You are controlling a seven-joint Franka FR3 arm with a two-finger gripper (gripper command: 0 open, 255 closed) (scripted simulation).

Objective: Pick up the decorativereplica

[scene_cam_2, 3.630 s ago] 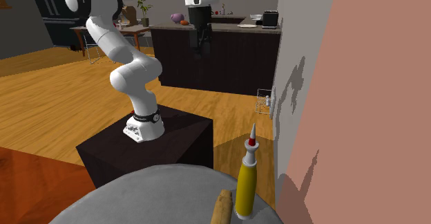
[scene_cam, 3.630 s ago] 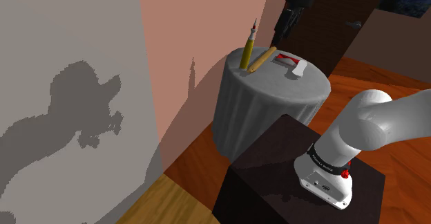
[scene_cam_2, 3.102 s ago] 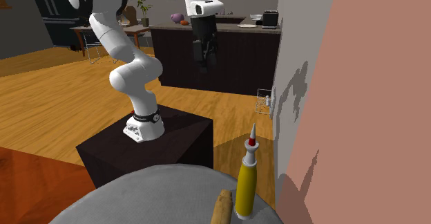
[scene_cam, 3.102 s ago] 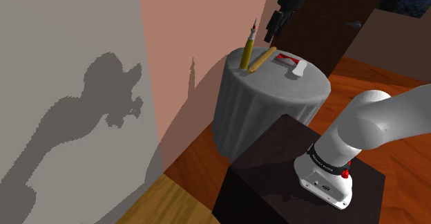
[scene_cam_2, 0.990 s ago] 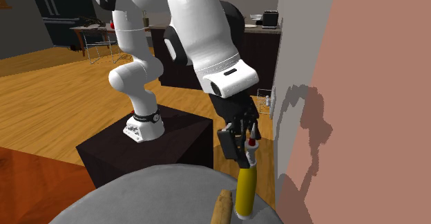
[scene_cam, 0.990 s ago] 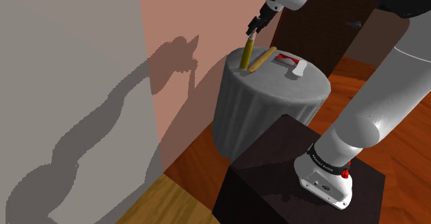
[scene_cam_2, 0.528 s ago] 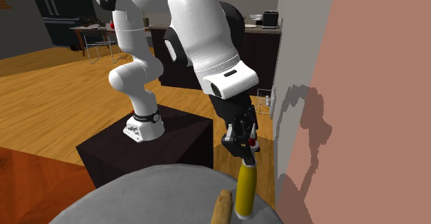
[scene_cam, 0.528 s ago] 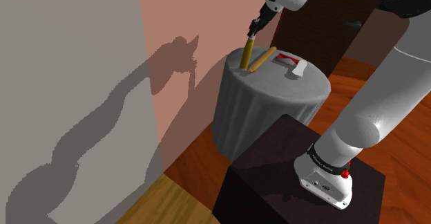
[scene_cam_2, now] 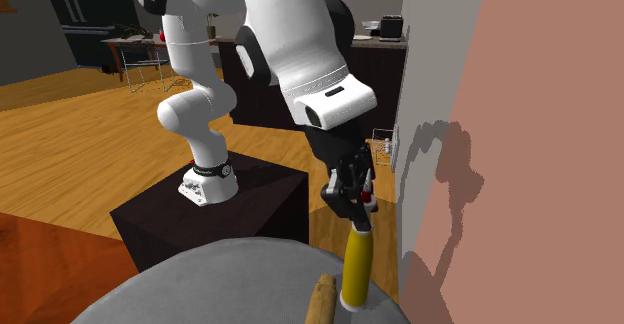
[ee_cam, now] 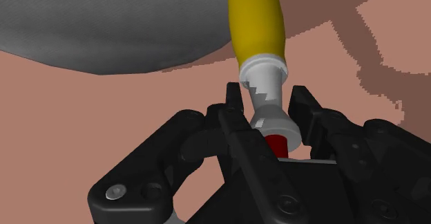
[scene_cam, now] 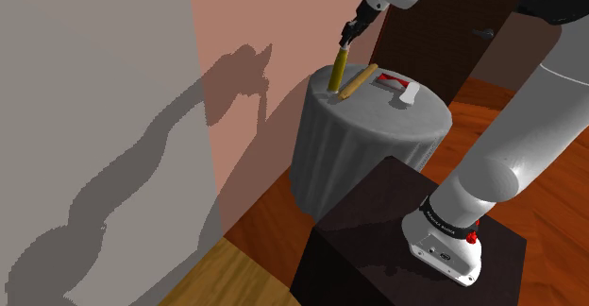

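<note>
Shows the gripper [ee_cam: 266, 97] closed on the decorative replica [ee_cam: 257, 22] at its white neck, just below the red cap [ee_cam: 276, 145] — set directly above, in line with the near-upright long axis. Places the replica at the rim of the round grey table [scene_cam: 378, 129], close to the pink wall [scene_cam: 245, 30] — slim, yellow, bottle-like.

In the wrist view the pincer [ee_cam: 268, 112] hides the pointed tip of the replica [ee_cam: 257, 19]. Just a patch of its red collar shows between the fingers, and its yellow body runs off the edge on the far side from the pincer. In the second exterior view, below the pincer, the tan stick [scene_cam_2: 322, 300] and the tabletop [scene_cam_2: 200, 287] are cut by the edge. The replica's foot perhaps stands clear of the tabletop; it is hard to tell.
</note>
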